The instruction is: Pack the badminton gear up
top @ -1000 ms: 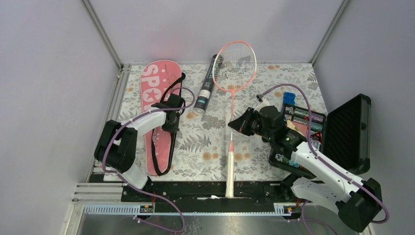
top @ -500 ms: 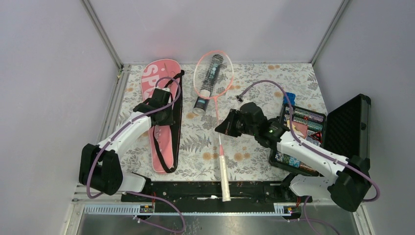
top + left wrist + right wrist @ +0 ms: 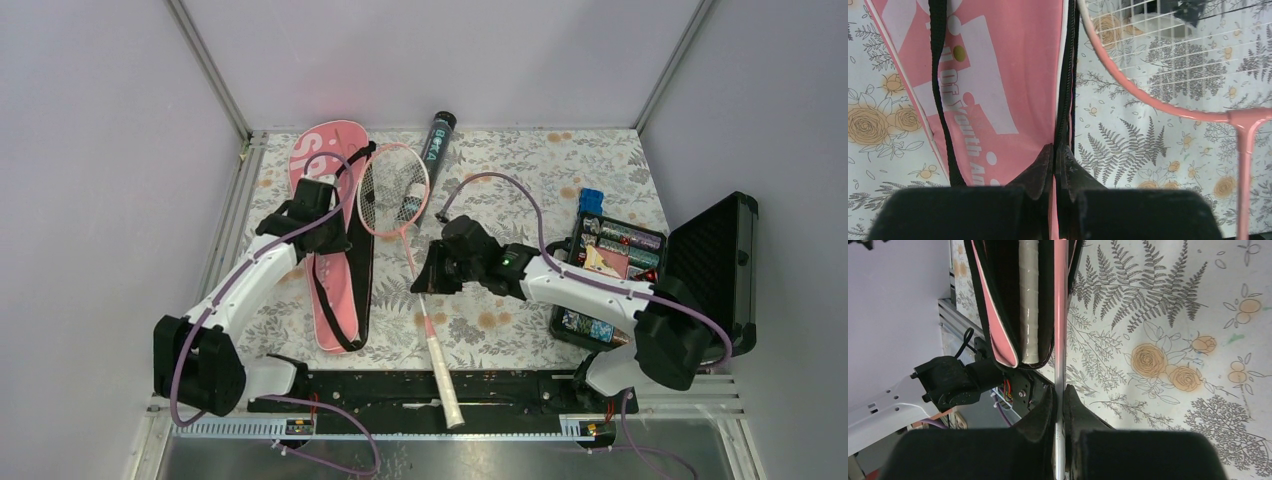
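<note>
The long pink bag (image 3: 331, 300) lies at the left, and my left gripper (image 3: 335, 232) is shut on its black zipper edge (image 3: 1064, 100). My right gripper (image 3: 422, 283) is shut on the thin shaft (image 3: 1060, 315) of a pink-framed racket. That racket's head (image 3: 393, 190) is beside the bag, over the lower end of the black tube (image 3: 437, 140). Its cream handle (image 3: 440, 375) reaches across the near rail. In the right wrist view the bag (image 3: 998, 315) gapes open, with a second cream handle (image 3: 1029, 300) inside it.
An open black case (image 3: 610, 335) of patterned rolls stands at the right, its lid (image 3: 712, 265) raised. A small blue toy (image 3: 591, 200) sits just behind it. The arm bases and the black rail (image 3: 380, 390) run along the near edge.
My right gripper has carried the racket to the left, so the head now lies beside the bag. My left gripper has closed on the bag's zipper edge and lifted it.
</note>
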`<state>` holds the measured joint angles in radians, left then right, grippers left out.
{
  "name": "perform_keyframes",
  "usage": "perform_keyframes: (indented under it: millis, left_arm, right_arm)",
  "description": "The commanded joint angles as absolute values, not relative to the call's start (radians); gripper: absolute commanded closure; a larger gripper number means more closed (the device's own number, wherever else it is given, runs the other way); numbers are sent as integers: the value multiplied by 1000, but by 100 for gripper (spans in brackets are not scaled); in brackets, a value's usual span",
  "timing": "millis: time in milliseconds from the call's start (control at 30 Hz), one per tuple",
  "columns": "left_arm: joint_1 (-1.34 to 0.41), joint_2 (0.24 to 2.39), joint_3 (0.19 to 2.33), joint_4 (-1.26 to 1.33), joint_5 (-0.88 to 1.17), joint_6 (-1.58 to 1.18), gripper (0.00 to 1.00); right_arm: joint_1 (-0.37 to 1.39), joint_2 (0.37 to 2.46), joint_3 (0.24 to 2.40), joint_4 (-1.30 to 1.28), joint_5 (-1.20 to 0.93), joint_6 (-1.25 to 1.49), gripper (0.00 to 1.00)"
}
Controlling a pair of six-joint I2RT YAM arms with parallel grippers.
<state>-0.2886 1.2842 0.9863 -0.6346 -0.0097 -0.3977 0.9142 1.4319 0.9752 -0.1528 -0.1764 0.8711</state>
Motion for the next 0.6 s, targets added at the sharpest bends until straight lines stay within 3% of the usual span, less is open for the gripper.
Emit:
perform_keyframes:
  millis: [0,567]
  left_arm:
    - [-279,1219,1005,-577,46,-416,100]
    - [-276,1146,946,-551,174,-392,100]
  right_arm:
    - [943,1471,1064,-159,-227,871,100]
    - [955,1598,1113,-35,-377,843,100]
